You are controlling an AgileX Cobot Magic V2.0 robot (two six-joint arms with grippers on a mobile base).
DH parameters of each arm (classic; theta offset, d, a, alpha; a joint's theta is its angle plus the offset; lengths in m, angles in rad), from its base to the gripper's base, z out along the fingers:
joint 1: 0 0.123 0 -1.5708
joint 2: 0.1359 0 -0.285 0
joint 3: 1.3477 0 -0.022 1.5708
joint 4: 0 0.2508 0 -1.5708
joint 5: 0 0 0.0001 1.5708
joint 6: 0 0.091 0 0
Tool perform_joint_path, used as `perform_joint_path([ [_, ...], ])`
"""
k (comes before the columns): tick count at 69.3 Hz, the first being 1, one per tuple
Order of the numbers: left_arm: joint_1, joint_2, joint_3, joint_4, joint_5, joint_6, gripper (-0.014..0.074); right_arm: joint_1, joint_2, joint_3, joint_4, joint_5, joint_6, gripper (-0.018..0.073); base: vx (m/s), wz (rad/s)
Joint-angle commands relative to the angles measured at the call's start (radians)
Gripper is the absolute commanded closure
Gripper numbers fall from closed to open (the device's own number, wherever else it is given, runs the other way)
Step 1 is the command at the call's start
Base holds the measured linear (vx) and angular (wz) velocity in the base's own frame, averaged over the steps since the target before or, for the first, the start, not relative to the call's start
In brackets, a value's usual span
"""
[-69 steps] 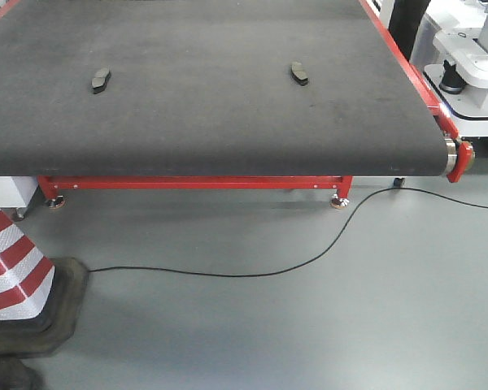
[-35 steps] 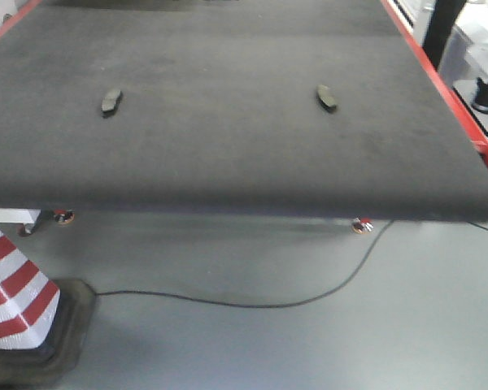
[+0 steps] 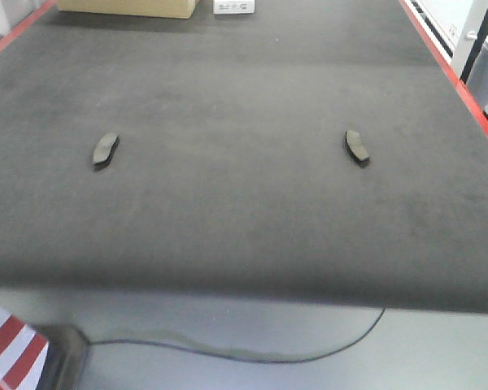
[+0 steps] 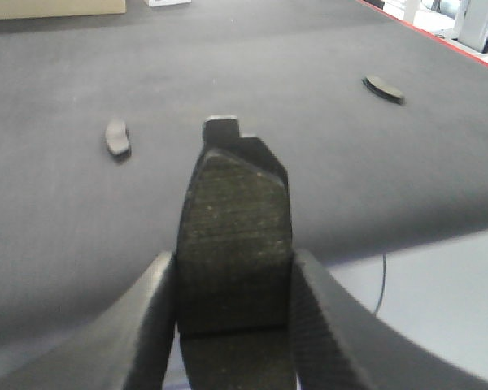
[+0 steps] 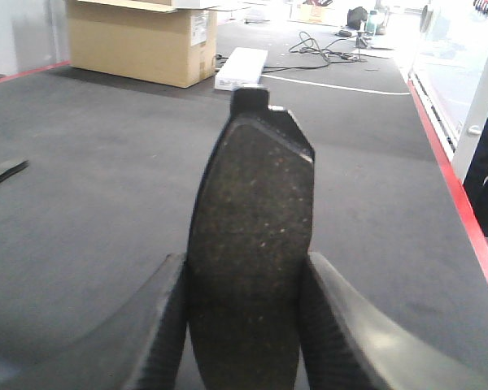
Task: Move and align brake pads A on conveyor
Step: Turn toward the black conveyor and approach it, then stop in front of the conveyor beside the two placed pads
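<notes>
**Pads held over the belt, two more lying flat**

Conveyor (image 3: 244, 73) fills most of the front view, its dark ribbed belt edged by a red strip (image 3: 459, 77) on the right. A cardboard box (image 5: 138, 41) and a small white box (image 5: 240, 67) are seen at the belt's far end. Grey floor and a black cable (image 3: 252, 356) are shown below the near edge, with a striped cone (image 3: 12, 349) at the lower left.

Two pads are laid flat on the belt, well apart: the left pad (image 3: 105, 149) and the right pad (image 3: 357, 145).

The left gripper (image 4: 232, 268) is closed on a third pad (image 4: 234, 236), held upright between its fingers (image 4: 146, 325). The right gripper (image 5: 248, 301) is closed likewise on a fourth pad (image 5: 250, 244), clamped upright above the belt.
</notes>
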Motion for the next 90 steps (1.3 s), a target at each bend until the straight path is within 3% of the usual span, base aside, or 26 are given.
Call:
perform_joint_path([
  [1,-0.003,0.015,-0.026,0.006,-0.095,0.000,0.0602,0.001,0.012,-0.031,0.004,-0.096,-0.006,0.0561,0.39,-0.07],
  [49,-0.003,0.015,-0.026,0.006,-0.095,0.000,0.0602,0.001,0.012,-0.031,0.004,-0.096,-0.006,0.0561,0.33,-0.09],
  [90,-0.003,0.015,-0.026,0.006,-0.095,0.000,0.0602,0.001,0.012,-0.031,0.004,-0.096,-0.006,0.0561,0.11,0.00],
])
